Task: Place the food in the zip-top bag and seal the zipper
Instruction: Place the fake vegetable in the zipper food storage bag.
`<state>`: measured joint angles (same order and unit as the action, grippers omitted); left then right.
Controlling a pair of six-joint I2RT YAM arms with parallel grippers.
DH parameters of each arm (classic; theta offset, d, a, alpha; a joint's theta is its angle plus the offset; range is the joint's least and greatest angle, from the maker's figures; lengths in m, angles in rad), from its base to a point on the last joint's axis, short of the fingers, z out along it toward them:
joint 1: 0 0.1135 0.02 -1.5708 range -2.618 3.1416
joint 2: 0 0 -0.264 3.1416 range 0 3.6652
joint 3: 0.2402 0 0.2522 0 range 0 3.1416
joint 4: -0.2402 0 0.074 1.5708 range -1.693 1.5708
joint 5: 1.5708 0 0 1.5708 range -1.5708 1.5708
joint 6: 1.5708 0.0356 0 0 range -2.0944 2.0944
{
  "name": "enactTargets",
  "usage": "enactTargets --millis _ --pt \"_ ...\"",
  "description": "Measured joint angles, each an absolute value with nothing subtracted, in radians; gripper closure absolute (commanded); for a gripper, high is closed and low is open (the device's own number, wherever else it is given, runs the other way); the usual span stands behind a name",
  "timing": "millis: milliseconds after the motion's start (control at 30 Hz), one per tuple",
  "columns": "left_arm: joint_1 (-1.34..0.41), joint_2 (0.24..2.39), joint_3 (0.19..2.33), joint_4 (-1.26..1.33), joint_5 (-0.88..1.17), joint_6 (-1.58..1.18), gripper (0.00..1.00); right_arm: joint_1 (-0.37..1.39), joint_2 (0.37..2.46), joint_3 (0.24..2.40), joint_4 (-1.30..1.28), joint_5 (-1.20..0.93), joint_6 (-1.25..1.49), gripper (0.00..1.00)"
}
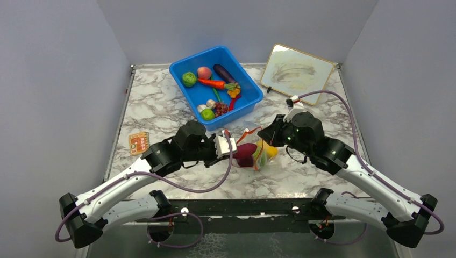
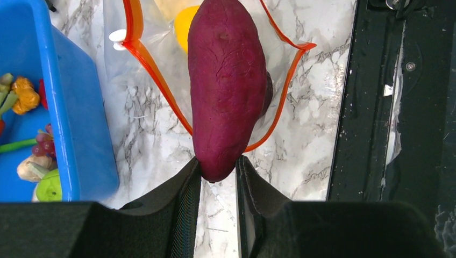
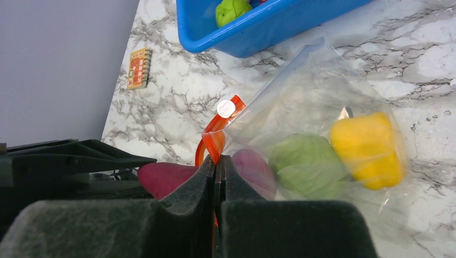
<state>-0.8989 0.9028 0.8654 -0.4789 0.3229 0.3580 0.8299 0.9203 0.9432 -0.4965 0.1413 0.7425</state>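
Reaching low inward, left pincer (image 2: 218, 167) grips the purple food (image 2: 228, 80); right pincer (image 3: 216, 164) clamps the zipper (image 3: 214, 133).

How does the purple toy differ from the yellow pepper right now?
The purple toy is long and dark; the yellow pepper is short and blocky. The left gripper holds the purple toy's end, partway into the zip-top bag; the pepper lies loose deep inside. Both are toy food.

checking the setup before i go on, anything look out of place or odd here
Nothing spilled or damaged. The purple toy sweet potato, clamped in the left tool, sticks partly out of the clear plastic bag. A small orange patterned card lies stray on the marble table, unrelated to the food.
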Motion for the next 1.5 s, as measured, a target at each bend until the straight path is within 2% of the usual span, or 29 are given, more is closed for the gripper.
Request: enactTargets --millis 567,967,1033,1100,1200,1333,1500 --pt "-0.899 1.160 1.099 -0.593 0.285 0.235 0.95 0.830 0.976 0.944 -0.469 0.087 0.736 0.99" --pt "-0.899 1.177 1.107 -0.675 0.189 0.180 0.93 0.830 0.973 0.951 -0.469 0.088 0.736 0.99" --pt "-0.899 1.183 1.113 -0.681 0.189 0.165 0.89 0.830 0.972 0.951 -0.469 0.087 0.737 0.99" --pt "-0.899 1.209 1.140 -0.690 0.191 0.146 0.79 0.830 0.973 0.950 -0.466 0.081 0.740 0.99" --pt "-0.899 1.262 1.188 -0.690 0.193 0.116 0.76 0.830 0.978 0.950 -0.454 0.063 0.749 0.99" --pt "-0.899 1.306 1.217 -0.680 0.206 0.083 0.60 0.830 0.987 0.944 -0.439 0.054 0.756 0.99" --pt "-0.899 1.307 1.201 -0.625 0.234 0.031 0.50 0.830 0.987 0.934 -0.421 0.054 0.759 0.99"
